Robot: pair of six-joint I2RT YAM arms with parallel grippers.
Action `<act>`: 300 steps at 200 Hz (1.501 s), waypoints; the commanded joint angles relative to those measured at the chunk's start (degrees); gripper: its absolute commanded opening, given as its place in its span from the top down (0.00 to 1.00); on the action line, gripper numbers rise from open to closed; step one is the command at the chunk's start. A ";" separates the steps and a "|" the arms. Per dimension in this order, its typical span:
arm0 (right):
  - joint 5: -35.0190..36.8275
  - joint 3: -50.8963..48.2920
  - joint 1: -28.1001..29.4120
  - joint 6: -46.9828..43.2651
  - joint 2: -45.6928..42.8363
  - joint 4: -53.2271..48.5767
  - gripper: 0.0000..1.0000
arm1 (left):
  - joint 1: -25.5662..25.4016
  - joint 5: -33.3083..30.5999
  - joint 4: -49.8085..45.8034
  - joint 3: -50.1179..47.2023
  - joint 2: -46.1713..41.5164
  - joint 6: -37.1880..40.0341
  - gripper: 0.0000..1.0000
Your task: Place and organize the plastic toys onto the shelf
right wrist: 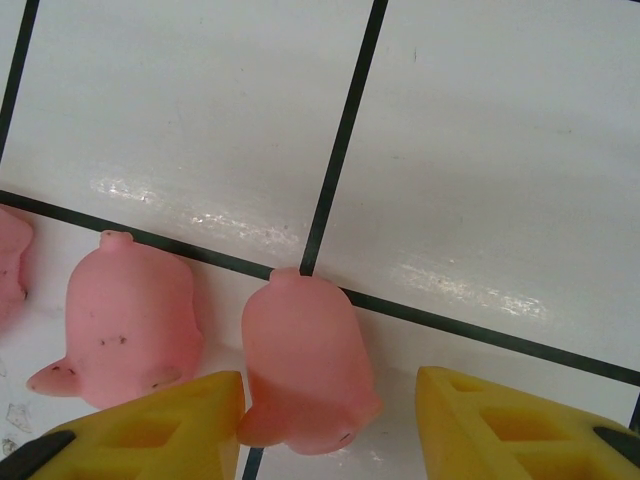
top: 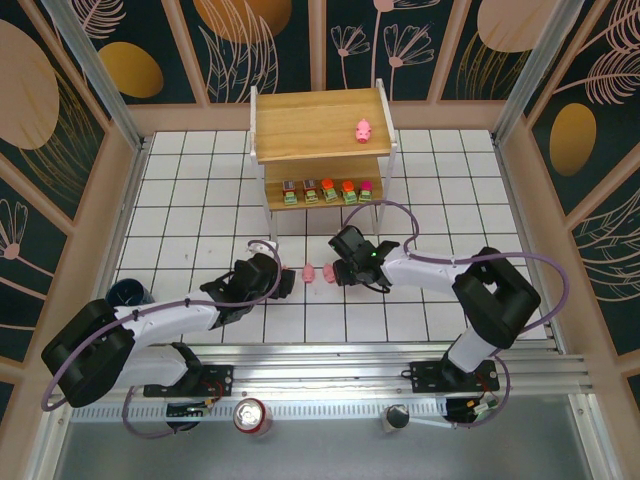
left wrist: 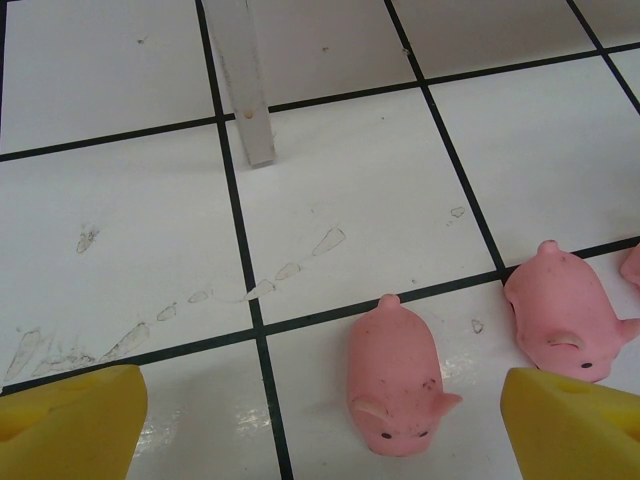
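Pink and rubbery-looking, a rounded pig (right wrist: 305,365) is lying on the glossy white tiles (right wrist: 480,150) before the wooden shelf (top: 310,130), and the right gripper (right wrist: 330,425) is straddling it with yellow foam-like pads (right wrist: 150,435) partly apart, not yet pinching. Picking is seemingly the step in hand, calling next for a gentle squeeze, then a lift onto that shelf. The left gripper (left wrist: 320,430) is hovering wide and empty over a second pig (left wrist: 395,380).

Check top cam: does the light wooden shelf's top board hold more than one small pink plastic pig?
No, just one small pink plastic pig sits on the top board, near its right end.
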 commanded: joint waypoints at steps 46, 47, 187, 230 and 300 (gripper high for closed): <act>0.28 0.55 -0.39 -1.84 2.27 1.23 0.54 | 0.34 0.12 0.14 0.68 -0.45 -0.30 0.09; 0.28 0.55 -0.39 -1.84 2.27 1.23 0.54 | 0.34 0.16 0.14 0.68 -0.51 -0.30 0.09; 1.94 1.61 -0.33 -2.72 3.03 0.58 0.68 | 0.34 0.01 0.23 0.72 -0.41 -0.30 0.09; 3.15 1.35 0.10 -1.96 0.80 -1.03 0.74 | 0.33 0.04 0.32 0.68 -0.41 -0.30 0.09; 8.59 5.78 3.13 0.76 -8.27 -9.78 0.74 | 0.34 0.22 0.32 0.59 -0.75 -0.22 0.09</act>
